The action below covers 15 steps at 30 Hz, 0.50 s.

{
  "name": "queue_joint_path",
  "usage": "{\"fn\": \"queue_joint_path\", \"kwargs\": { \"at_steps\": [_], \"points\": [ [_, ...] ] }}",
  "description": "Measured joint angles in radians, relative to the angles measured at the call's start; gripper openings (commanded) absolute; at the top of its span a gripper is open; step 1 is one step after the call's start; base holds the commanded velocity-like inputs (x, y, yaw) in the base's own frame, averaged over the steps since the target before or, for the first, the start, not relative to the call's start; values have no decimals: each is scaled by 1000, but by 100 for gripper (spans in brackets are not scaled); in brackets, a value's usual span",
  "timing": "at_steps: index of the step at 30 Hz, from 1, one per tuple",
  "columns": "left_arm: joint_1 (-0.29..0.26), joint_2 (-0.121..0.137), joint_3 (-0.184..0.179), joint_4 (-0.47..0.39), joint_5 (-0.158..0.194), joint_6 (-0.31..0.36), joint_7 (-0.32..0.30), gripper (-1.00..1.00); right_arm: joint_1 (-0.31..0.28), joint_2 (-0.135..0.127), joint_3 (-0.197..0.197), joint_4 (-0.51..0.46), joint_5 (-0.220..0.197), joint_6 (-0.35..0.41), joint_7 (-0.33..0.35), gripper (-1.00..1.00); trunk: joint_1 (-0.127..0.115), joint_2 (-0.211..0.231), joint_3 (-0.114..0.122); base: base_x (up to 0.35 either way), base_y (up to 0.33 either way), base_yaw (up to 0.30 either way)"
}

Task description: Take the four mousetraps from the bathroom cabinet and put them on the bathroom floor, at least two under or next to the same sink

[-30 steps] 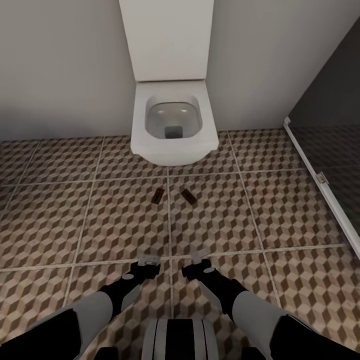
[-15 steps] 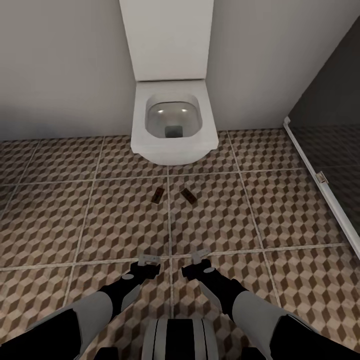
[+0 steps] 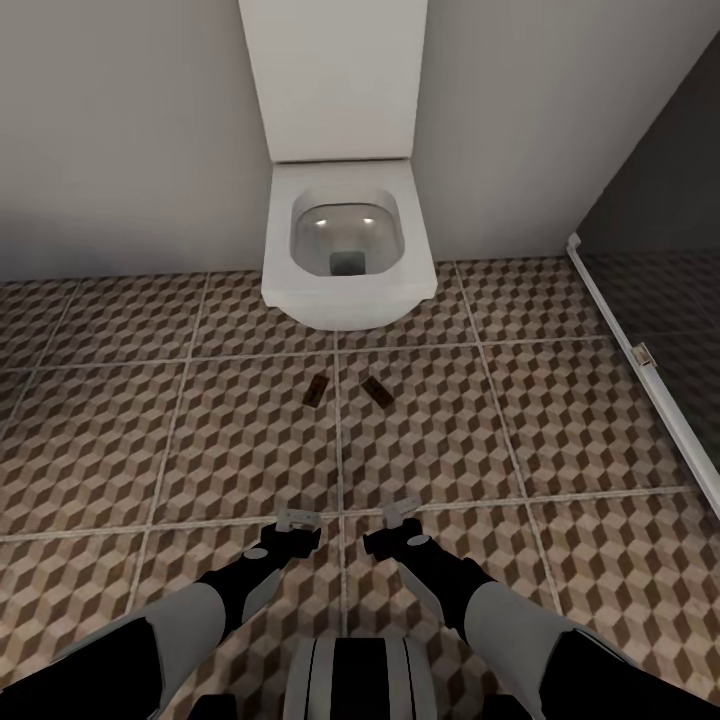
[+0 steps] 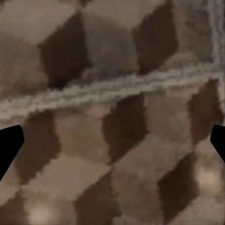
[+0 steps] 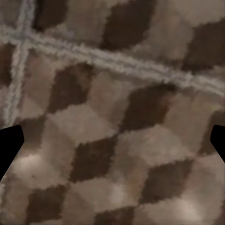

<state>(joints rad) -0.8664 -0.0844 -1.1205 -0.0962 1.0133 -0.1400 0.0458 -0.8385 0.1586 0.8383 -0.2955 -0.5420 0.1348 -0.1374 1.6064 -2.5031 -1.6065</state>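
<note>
Two mousetraps lie flat on the bathroom floor (image 3: pixel 150 440), one (image 3: pixel 316 390) just left of a grout line and the other (image 3: pixel 376 391) just right of it, both a short way in front of the toilet. My left gripper (image 3: pixel 297 519) and right gripper (image 3: pixel 401 510) hover low over the tiles, nearer to me than the traps and apart from them. In each wrist view the dark fingertips (image 4: pixel 9 145) (image 5: pixel 9 145) stand wide apart over the cube-pattern tiles, open with nothing between them. The cabinet and the bathroom sink are out of view.
A white wall-hung toilet (image 3: pixel 347 250) with its lid up stands against the grey wall straight ahead. A dark glass shower screen with a white frame (image 3: pixel 640 350) runs along the right. Tiled floor stretches to the left and right of the traps.
</note>
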Motion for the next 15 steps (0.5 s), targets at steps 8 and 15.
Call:
{"fn": "queue_joint_path", "kwargs": {
  "at_steps": [8, 15],
  "points": [
    [0, 0, 0, 0, 0, 1, 0, 100, 0, 0, 0, 0, 0, 0, 0, 100, -2, 1, 19, 0, 0, 0],
    [0, 0, 0, 0, 0, 1, 0, 100, 0, 0, 0, 0, 0, 0, -1, 100, -5, 3, 46, 0, 0, 0]
  ]
}}
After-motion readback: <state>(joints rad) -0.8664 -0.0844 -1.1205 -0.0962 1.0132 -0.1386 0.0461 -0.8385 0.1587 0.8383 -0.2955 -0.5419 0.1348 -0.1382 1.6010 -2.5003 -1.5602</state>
